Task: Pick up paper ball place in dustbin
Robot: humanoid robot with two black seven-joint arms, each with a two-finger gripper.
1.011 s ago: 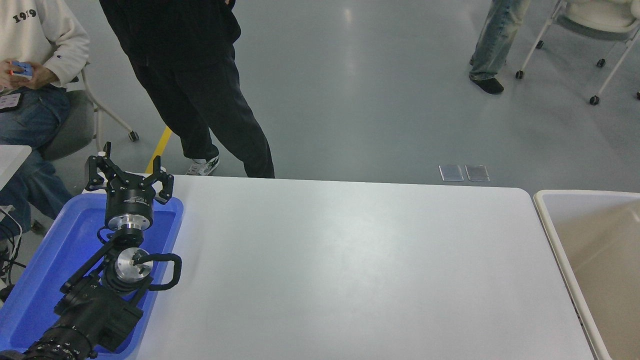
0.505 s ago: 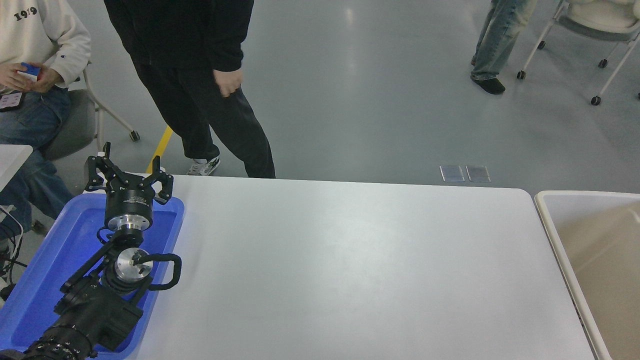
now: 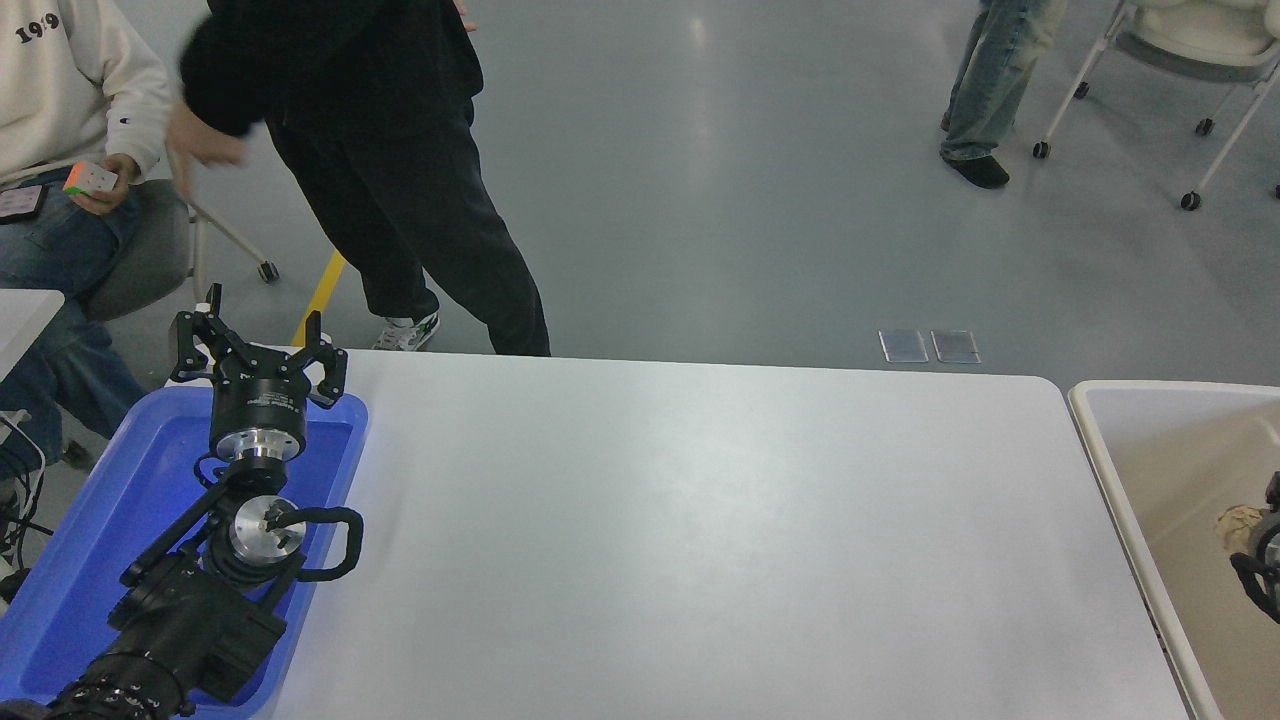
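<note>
The paper ball (image 3: 1240, 523), a small tan crumpled wad, shows inside the dustbin (image 3: 1112, 490), the cream bin off the table's right end. Right beside the ball, a black piece of my right gripper (image 3: 1264, 560) pokes in from the picture's right edge, over the bin. Most of that gripper is cut off, so its hold on the ball cannot be made out. My left gripper (image 3: 256, 338) is parked at the lower left over the far end of a blue tray, open and holding nothing.
The blue tray (image 3: 90, 540) lies along the table's left edge under my left arm. A person in black stands at the far left side, bending leftward. Someone seated at the far left holds a puzzle cube. Another person's legs and a wheeled chair are at the top right.
My right gripper and the paper ball have come into view at the right edge over the dustbin. The person in black has swung an arm to the left. My left arm has not moved.
</note>
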